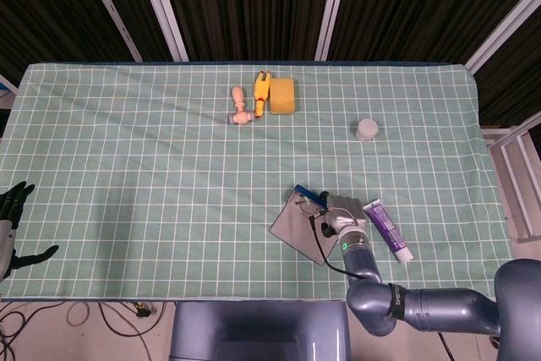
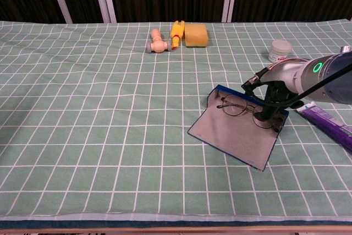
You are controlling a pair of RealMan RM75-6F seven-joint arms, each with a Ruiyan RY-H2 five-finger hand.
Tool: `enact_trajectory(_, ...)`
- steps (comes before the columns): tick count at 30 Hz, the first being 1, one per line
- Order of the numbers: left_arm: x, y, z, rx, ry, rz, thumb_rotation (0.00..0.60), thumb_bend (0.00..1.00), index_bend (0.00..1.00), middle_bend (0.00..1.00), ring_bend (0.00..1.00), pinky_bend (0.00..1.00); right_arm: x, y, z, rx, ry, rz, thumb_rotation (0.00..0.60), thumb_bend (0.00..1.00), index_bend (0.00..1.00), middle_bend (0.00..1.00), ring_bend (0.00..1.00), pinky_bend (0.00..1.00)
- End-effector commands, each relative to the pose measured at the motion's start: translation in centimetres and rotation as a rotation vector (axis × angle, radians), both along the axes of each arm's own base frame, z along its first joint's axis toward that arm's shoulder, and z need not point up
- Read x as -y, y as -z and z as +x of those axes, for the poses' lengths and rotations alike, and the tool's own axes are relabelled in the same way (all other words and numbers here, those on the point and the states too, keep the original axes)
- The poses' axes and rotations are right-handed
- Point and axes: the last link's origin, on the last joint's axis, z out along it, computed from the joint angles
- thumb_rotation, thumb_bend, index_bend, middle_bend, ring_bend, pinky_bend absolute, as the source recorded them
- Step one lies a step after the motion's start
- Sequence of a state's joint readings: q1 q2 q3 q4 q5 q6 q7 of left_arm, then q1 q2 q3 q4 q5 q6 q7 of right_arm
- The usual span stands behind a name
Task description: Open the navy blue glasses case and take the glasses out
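At 5 o'clock of surface: glasses case [image 2: 234, 130] lies open, your right hand [image 2: 268, 104] on glasses [image 2: 242, 108] to lift; fingers' hold unclear.

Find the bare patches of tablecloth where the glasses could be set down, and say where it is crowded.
Bare cloth lies left of the open glasses case, and between it and the yellow sponge at the far edge. It is crowded right of the case, with the right hand on the glasses near the purple tube.
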State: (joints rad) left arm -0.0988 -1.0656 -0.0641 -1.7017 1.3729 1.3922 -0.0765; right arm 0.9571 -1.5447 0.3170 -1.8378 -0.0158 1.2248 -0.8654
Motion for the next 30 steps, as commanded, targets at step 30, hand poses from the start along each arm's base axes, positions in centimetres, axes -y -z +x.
enact_trajectory(30,0.0,0.0,0.0,0.006,-0.004,0.0,0.6,0.0,0.0,0.0,0.0,0.0,-1.0,0.8,-0.7,-0.015,-0.01,-0.01,0.6,0.49,0.41,0.85,0.95,0.91)
